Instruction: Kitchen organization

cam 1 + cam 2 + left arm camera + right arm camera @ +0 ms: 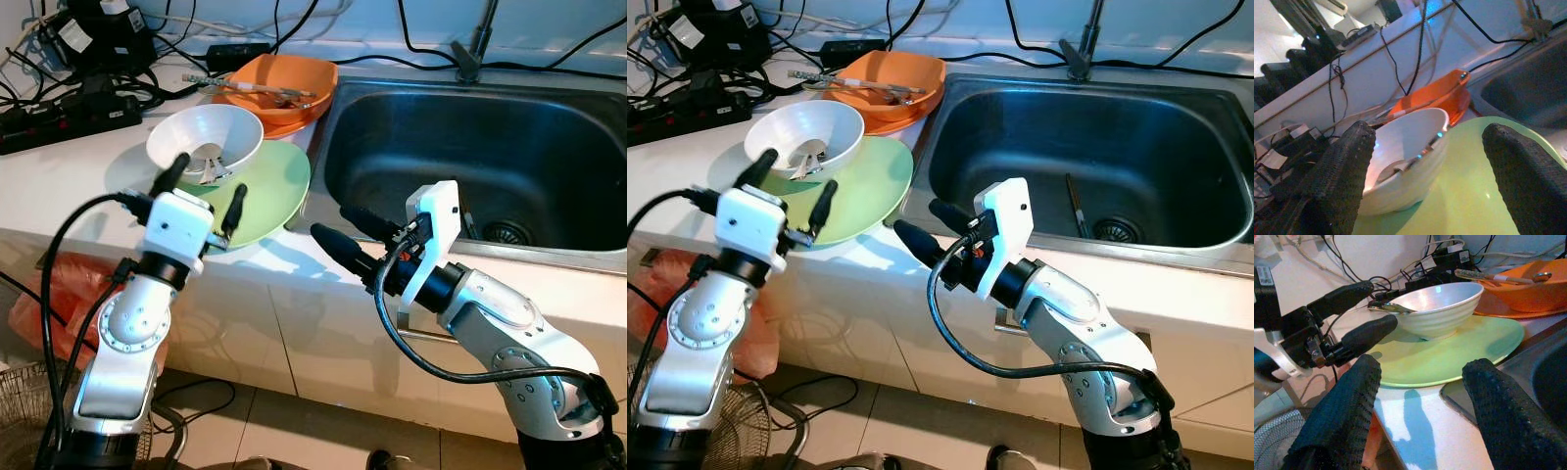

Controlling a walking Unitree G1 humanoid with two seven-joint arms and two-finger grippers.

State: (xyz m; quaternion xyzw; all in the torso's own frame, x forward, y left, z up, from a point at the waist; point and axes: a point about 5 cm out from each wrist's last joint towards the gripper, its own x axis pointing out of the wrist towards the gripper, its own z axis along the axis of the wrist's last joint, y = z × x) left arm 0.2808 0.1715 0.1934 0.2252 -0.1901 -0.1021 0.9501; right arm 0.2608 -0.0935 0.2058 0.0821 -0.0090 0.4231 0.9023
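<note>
White counter (59, 186), green plate (279, 191) near its edge, left claw (203, 194) spread alongside

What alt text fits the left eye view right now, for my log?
The open left gripper reaches toward a white bowl on a green plate beside a steel sink. The open right gripper hovers at the counter edge; an orange bowl holds utensils behind.

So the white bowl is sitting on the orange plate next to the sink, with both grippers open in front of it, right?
Not quite: the white bowl sits on the green plate, as the right wrist view shows plainly. The orange plate lies behind it, under an orange bowl. The rest holds: beside the sink, left gripper and right gripper open.
</note>
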